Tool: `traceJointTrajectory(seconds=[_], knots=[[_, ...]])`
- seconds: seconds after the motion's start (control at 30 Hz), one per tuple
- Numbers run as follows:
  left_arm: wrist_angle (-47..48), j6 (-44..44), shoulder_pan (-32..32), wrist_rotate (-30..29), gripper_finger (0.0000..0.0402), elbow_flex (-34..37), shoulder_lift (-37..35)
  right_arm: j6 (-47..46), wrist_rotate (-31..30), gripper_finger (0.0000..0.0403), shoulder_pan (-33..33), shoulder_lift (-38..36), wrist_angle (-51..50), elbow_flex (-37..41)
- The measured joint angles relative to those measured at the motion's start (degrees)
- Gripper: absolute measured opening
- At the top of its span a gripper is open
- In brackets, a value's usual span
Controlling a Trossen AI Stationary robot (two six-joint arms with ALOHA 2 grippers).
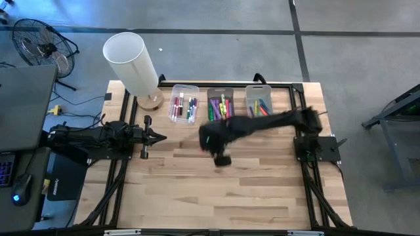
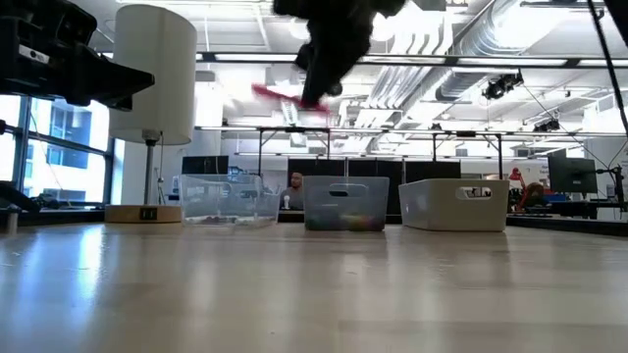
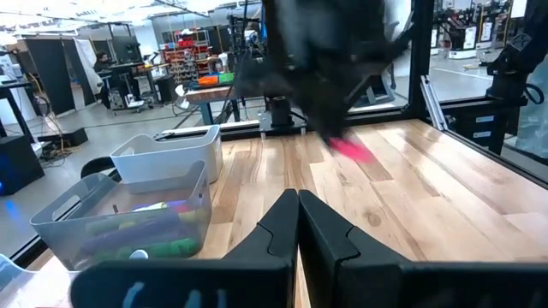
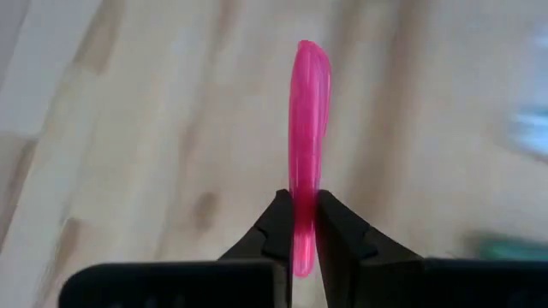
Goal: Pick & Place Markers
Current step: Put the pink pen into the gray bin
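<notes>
My right gripper (image 4: 304, 224) hangs above the table's middle (image 1: 209, 141), shut on a pink marker (image 4: 308, 120). In the low view that marker (image 2: 285, 97) shows high over the tabletop, under the blurred right gripper (image 2: 324, 69). Other markers lie in three bins along the far edge: a clear left bin (image 1: 184, 105), a middle bin (image 1: 221, 103) and a right bin (image 1: 258, 98). My left gripper (image 3: 298, 218) is shut and waits at the table's left side (image 1: 157, 137), pointing toward the right arm. My right gripper pinches the pink marker near one end (image 4: 303, 201) between its two fingertips (image 4: 276, 227). The rest of the marker sticks out past the fingertips, roughly crosswise to them. It is lifted clear of the table and sits nearly level, slightly tilted (image 2: 285, 97).
A lamp with a white cylindrical shade (image 1: 130, 60) on a wooden base (image 1: 150, 100) stands at the far left corner, beside the left bin. Bare wood (image 1: 216, 190) covers the near half of the table. A black frame rail (image 1: 308, 190) runs along the table's sides.
</notes>
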State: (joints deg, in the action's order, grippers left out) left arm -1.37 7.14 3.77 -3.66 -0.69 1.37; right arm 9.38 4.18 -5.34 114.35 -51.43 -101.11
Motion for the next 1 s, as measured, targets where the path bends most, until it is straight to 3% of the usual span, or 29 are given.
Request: traceJointTrajectory(seconds=[0.2, 0.47, 0.83, 1.0], knots=[[0.0, 0.0, 0.0, 0.0, 0.0001, 0.0, 0.0, -5.2, -3.5, 0.0019, 9.8, -9.4, -2.6, -0.3], [0.0, 0.0, 0.0, 0.0, 0.0001, 0.0, 0.0, -17.2, -11.7, 0.002, 24.0, -16.0, -8.5, 1.8], [0.0, 0.0, 0.0, 0.0, 0.0001, 0.0, 0.0, -39.4, -13.4, 0.0021, 39.3, -27.5, -1.7, 29.8], [0.0, 0.0, 0.0, 0.0, 0.0001, 0.0, 0.0, -39.9, -11.0, 0.0021, 42.3, -29.3, 2.5, 38.0]])
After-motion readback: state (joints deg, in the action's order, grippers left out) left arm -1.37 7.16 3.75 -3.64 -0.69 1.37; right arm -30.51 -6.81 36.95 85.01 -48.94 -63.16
